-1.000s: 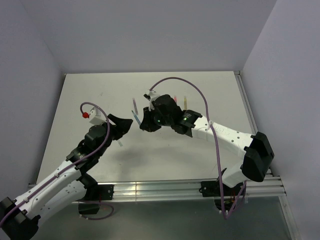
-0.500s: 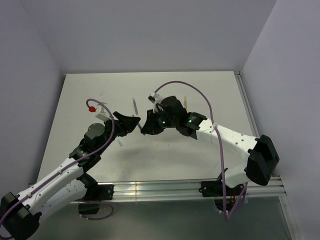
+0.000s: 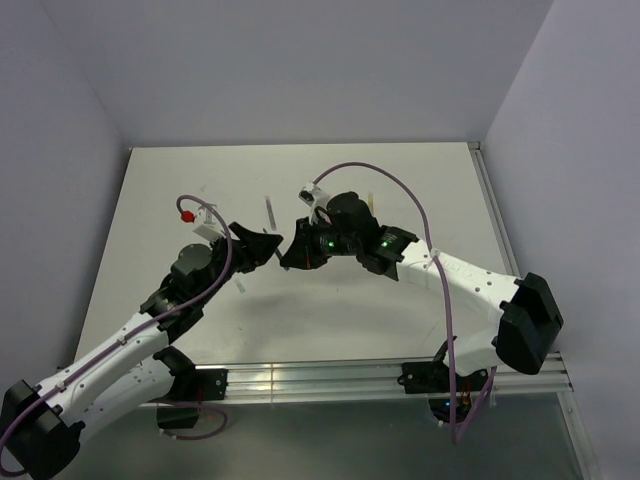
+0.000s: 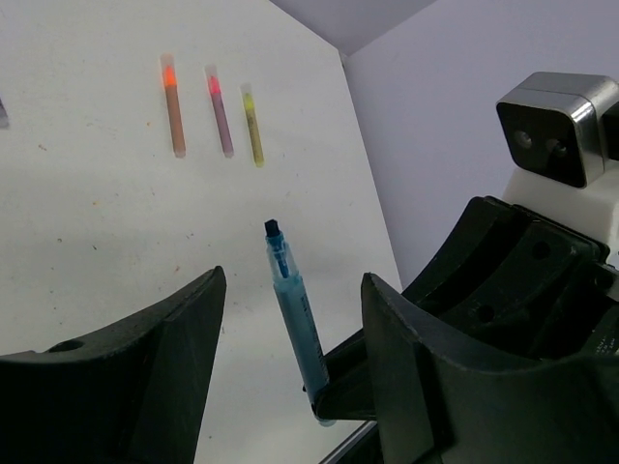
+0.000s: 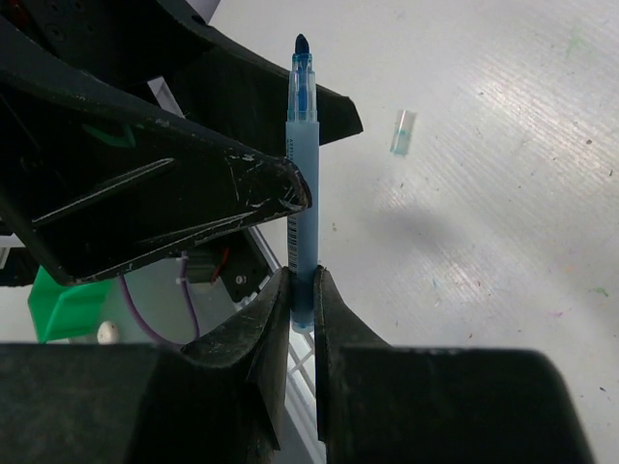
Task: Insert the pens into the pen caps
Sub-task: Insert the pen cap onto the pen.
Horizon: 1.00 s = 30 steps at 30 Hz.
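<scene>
A white table is lying between pale lilac walls. Over it my left claw is hovering with its fingers spread wide, gripping nothing, one finger on each side of the blue pen; I cannot tell whether either is brushing it. My right claw is pinching that pen tight at its tail end, the bare tip pointing away. I am judging the pen light, stiff and smooth-sided, so it is likely to swivel in so low a pinch, and mid-barrel is looking like the safer hold. The orange pen, pink pen and yellow pen are lying side by side farther off. A pale blue cap is lying alone, tiny and probably prone to skidding.
</scene>
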Tool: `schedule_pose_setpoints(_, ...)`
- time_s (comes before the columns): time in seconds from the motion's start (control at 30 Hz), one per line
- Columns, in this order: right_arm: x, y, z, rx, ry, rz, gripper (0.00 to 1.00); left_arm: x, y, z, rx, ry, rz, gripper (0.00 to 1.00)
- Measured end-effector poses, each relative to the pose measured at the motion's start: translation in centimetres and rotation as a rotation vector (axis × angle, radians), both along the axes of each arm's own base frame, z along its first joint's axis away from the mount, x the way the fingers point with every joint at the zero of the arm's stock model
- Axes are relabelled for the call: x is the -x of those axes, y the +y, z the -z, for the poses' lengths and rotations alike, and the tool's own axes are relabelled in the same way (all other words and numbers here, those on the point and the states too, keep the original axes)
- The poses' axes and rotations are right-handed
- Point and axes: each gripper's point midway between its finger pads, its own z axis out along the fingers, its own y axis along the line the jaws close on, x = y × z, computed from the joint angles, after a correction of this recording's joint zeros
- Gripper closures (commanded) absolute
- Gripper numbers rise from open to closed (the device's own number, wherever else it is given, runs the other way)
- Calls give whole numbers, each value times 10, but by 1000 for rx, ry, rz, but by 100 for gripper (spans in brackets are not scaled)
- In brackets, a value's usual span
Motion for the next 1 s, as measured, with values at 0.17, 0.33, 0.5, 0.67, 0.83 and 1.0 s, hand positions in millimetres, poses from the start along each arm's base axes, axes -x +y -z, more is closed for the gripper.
schedule_pose_setpoints(0.17,3,2,-4,-18,4,-16,100,1,-4,-2,3,-3,22,54)
schedule_pose_setpoints(0.33,6,1,-10,-37,-7,-23,100,4,-8,-6,13,-18,52,86)
schedule_pose_setpoints(0.5,8,2,-12,-50,-16,-38,77,8,-14,-19,46,-46,93,100)
schedule_pose_setpoints(0.67,11,0,-13,-71,-17,-49,61,14,-19,-24,54,-62,134,100)
schedule_pose_setpoints(0.83,12,0,-16,-91,-16,-58,57,19,-21,-33,72,-91,165,100)
schedule_pose_setpoints(1.0,14,2,-21,-113,-12,-74,61,22,-23,-41,91,-117,183,100)
